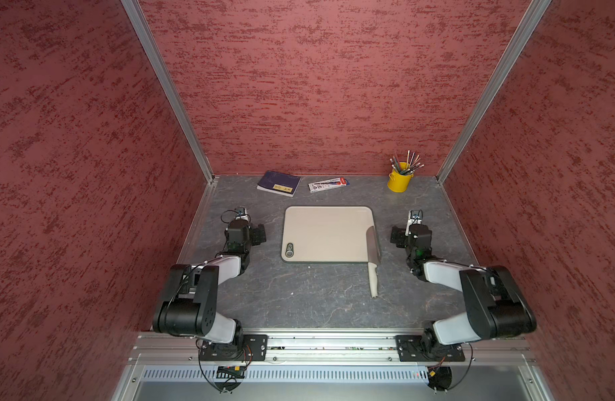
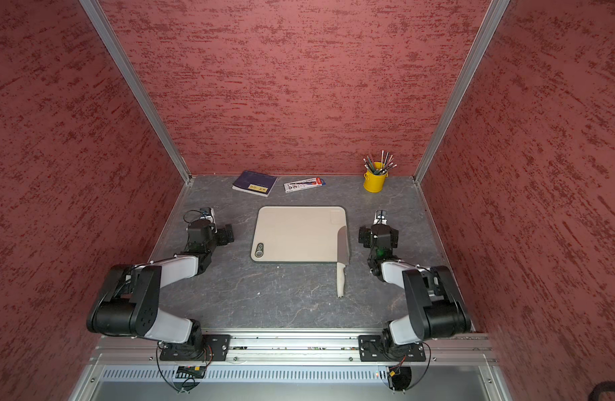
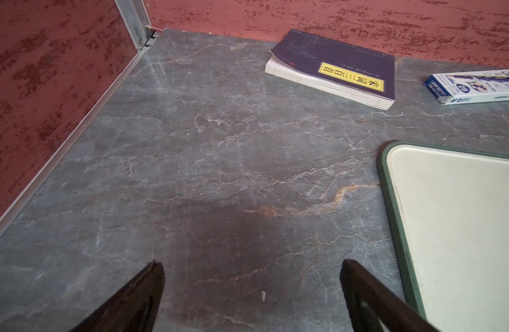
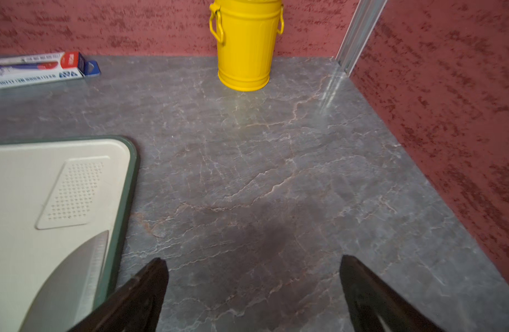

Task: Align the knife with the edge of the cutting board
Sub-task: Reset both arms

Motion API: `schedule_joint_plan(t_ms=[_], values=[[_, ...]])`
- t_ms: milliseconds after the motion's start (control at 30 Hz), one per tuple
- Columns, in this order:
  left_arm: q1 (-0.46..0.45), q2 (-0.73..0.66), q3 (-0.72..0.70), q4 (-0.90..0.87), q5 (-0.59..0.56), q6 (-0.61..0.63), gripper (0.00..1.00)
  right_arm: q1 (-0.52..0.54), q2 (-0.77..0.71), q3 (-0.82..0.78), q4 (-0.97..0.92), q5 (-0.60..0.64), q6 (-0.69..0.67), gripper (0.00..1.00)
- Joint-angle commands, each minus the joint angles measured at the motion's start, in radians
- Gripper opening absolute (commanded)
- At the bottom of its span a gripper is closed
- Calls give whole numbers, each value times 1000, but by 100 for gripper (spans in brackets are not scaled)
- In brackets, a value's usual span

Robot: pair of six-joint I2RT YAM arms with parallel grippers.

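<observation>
Both the left gripper (image 3: 251, 263) and the right gripper (image 4: 252, 258) are held wide apart and empty beside the cutting board (image 1: 325, 234). The knife (image 1: 373, 248) is laid along its right edge, with the handle extended over the counter (image 1: 299, 298).

Table (image 1: 299, 302): dark grey slab, marbled with pale veins.

Cutting board (image 1: 326, 234): lies flat near the middle. Beige with a thin dark rim and a small oval mark at its near left corner.

Knife (image 1: 373, 257): the grey blade lies on the board close along its right edge. The cream handle juts past the near edge onto the bare table.

Along the far edge of the table:
- dark blue book (image 1: 279, 183) with a yellow label, flat, left of centre
- pencil box (image 1: 328, 184), flat, just beside the book
- yellow bucket (image 1: 399, 182), upright toward the right far corner, holding pencils (image 1: 406, 163)

All three are well apart from the board.
</observation>
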Motion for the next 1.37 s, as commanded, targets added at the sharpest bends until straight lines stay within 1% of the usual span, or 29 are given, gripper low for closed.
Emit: schedule_joint_plan(t_ms=[0, 33, 67, 100, 133, 167, 200, 233, 267, 300, 333, 367, 400, 433, 567, 1333], values=[[27, 8, -13, 183, 81, 51, 100, -15, -5, -39, 259, -14, -37, 98], [25, 0, -51, 237, 94, 59, 100, -21, -22, -90, 328, -40, -30, 98], [30, -13, -88, 289, 121, 59, 100, -30, -15, -142, 415, -98, -35, 98], [46, -7, -138, 389, 186, 61, 100, -47, 28, -184, 530, -200, -53, 98], [48, 40, -207, 576, 224, 77, 100, -51, 42, -190, 554, -232, -71, 98], [38, 41, -238, 612, 226, 93, 100, -50, 27, -161, 477, -206, -60, 98], [27, 9, -220, 528, 212, 97, 100, -51, 43, -142, 473, -169, -49, 98], [26, 41, -195, 541, 183, 96, 100, -51, 45, -116, 421, -118, -29, 98], [25, 35, -166, 481, 147, 76, 100, -53, 40, -94, 376, -96, -12, 98], [54, 32, -138, 411, 183, 53, 100, -60, 46, -100, 399, -105, -10, 99], [70, 39, -141, 437, 214, 46, 100, -60, 44, -97, 381, -105, -9, 99], [67, 28, -135, 397, 206, 47, 100, -62, 43, -98, 387, -105, -9, 98], [64, 40, -143, 439, 203, 51, 100, -61, 44, -101, 392, -106, -8, 98], [63, 29, -137, 409, 200, 49, 100, -61, 38, -105, 393, -106, -10, 98], [64, 37, -142, 432, 199, 50, 100, -61, 40, -106, 400, -105, -10, 98], [64, 34, -140, 422, 199, 47, 100, -66, 38, -105, 394, -114, -8, 98]])
